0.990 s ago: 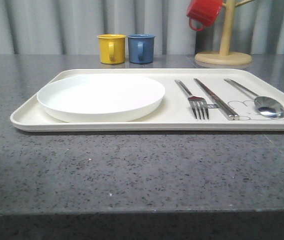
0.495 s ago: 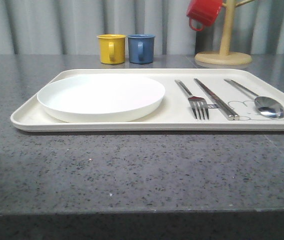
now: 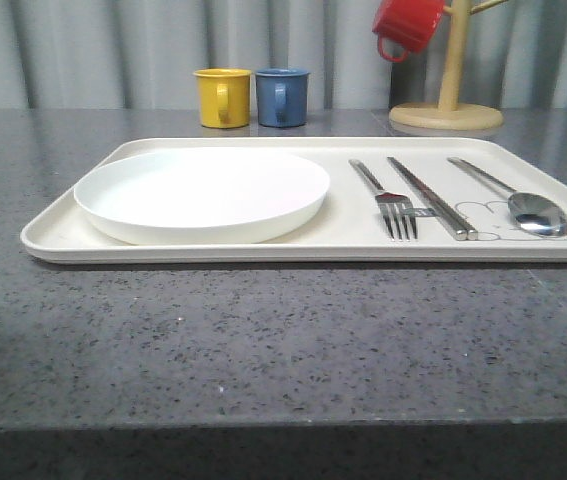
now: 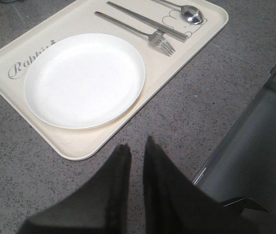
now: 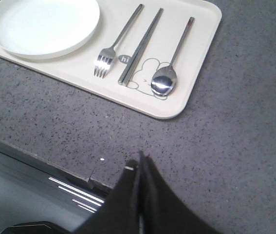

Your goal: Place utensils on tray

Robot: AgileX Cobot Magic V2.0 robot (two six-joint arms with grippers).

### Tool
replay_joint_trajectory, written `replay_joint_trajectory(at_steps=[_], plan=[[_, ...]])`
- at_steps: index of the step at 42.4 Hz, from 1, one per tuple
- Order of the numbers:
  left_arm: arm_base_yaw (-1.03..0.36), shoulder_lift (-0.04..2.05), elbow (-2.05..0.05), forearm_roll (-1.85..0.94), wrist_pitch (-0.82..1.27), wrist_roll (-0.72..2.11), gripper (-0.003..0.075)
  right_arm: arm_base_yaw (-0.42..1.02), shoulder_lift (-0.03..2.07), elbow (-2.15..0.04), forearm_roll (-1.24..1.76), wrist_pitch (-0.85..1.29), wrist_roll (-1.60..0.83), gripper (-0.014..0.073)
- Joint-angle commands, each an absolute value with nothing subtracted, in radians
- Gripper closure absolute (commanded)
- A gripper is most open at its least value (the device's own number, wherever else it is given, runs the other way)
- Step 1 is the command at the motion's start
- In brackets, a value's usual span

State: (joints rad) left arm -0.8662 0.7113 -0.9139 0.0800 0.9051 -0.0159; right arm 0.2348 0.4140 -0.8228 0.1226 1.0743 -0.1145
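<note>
Nearest, over bare grey counter (image 3: 283,350), the left gripper (image 4: 134,148) shows a narrow gap between its fingertips and holds nothing; the right gripper (image 5: 140,160) is pressed closed and empty. Beyond lies the tray (image 3: 63,228), carrying the plate (image 3: 201,192), fork (image 3: 391,205), chopsticks (image 3: 431,198) and spoon (image 3: 535,212). Farthest stand yellow mug (image 3: 222,97) and blue mug (image 3: 282,96).
</note>
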Motion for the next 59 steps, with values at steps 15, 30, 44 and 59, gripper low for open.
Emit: replay_joint_trajectory(at_steps=[15, 30, 44, 59], plan=[[-0.873, 0.709, -0.941, 0.074, 0.834, -0.028, 0.0741, 0.236, 0.422, -0.846, 0.137, 0.968, -0.114, 0.0707], [-0.841, 0.676, -0.912, 0.102, 0.81, -0.028, 0.0741, 0.236, 0.422, -0.846, 0.137, 0.97, -0.114, 0.0707], [-0.501, 0.443, -0.55, 0.093, 0.335, -0.028, 0.0741, 0.236, 0.422, -0.846, 0.137, 0.986, -0.114, 0.0707], [-0.196, 0.111, -0.157, -0.027, 0.104, -0.028, 0.0741, 0.236, 0.422, -0.846, 0.137, 0.986, -0.114, 0.0707]])
